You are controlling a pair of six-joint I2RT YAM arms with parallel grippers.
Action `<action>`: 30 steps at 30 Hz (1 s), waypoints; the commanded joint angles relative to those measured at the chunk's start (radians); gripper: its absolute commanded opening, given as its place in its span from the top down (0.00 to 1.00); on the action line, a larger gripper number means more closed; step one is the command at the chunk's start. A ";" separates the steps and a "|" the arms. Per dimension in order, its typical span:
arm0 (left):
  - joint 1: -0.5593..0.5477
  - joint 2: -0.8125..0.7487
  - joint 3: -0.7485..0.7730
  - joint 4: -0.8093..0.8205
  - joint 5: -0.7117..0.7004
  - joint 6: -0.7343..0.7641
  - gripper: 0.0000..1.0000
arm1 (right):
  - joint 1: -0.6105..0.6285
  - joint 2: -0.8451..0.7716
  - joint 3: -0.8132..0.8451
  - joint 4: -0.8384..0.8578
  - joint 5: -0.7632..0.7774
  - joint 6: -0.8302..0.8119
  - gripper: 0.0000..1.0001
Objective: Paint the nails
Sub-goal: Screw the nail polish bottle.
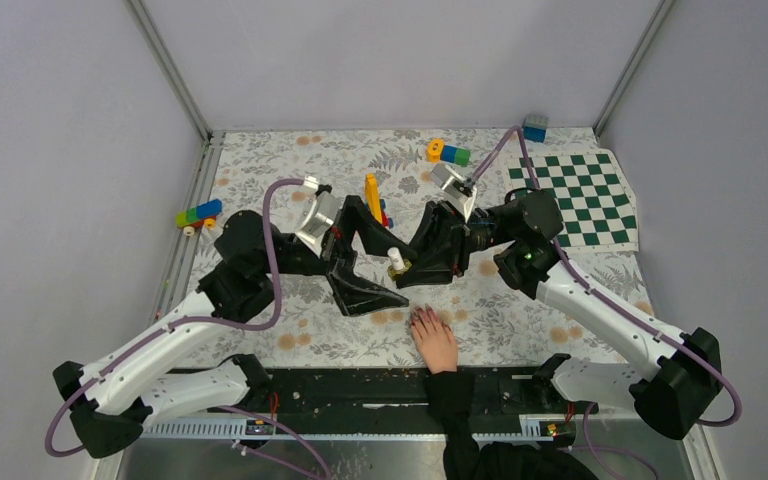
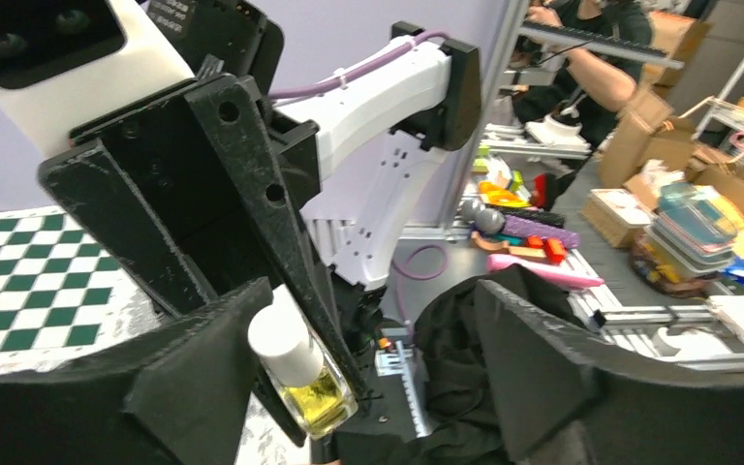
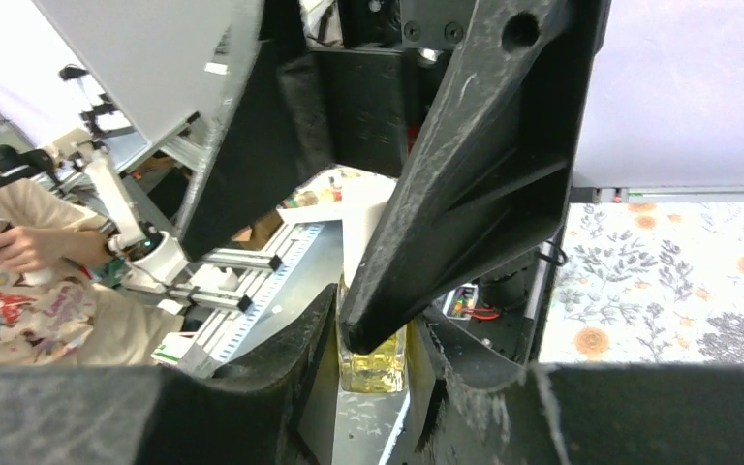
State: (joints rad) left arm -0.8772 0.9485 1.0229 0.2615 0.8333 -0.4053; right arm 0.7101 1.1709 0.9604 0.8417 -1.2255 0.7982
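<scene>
A small glass bottle (image 1: 396, 262) with a white cap and yellow liquid hangs above the floral table between the two arms. My right gripper (image 1: 412, 262) is shut on the bottle's glass body (image 3: 373, 363). My left gripper (image 1: 385, 280) is open; in the left wrist view its jaws stand wide apart, and its left finger (image 2: 194, 378) lies beside the white cap (image 2: 281, 339). A pale hand (image 1: 434, 342) with a black sleeve lies flat at the near edge, just below the grippers. Its nails (image 1: 422, 314) are small and dark.
A green-and-white chequered mat (image 1: 580, 195) lies at the back right. Toy bricks sit at the far right corner (image 1: 534, 128), the back middle (image 1: 447, 152) and the left edge (image 1: 198, 213). A yellow piece (image 1: 372, 196) stands behind the left wrist. A black rail (image 1: 360, 390) runs along the near edge.
</scene>
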 commanded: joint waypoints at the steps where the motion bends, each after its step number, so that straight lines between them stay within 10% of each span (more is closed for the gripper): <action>1: 0.002 -0.028 0.019 -0.120 -0.112 0.076 0.14 | -0.006 -0.061 0.025 -0.078 0.064 -0.114 1.00; 13: 0.057 -0.154 -0.027 -0.211 -0.476 0.088 0.01 | -0.016 -0.096 0.010 -0.263 0.133 -0.254 1.00; 30: 0.143 -0.018 -0.028 -0.159 -0.470 -0.167 0.01 | -0.010 -0.137 0.033 -0.788 0.680 -0.627 1.00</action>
State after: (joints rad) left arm -0.7532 0.8749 0.9550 0.0994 0.4103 -0.4755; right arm 0.6983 1.0683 0.9684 0.1051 -0.7052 0.2508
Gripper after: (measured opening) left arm 0.985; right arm 0.335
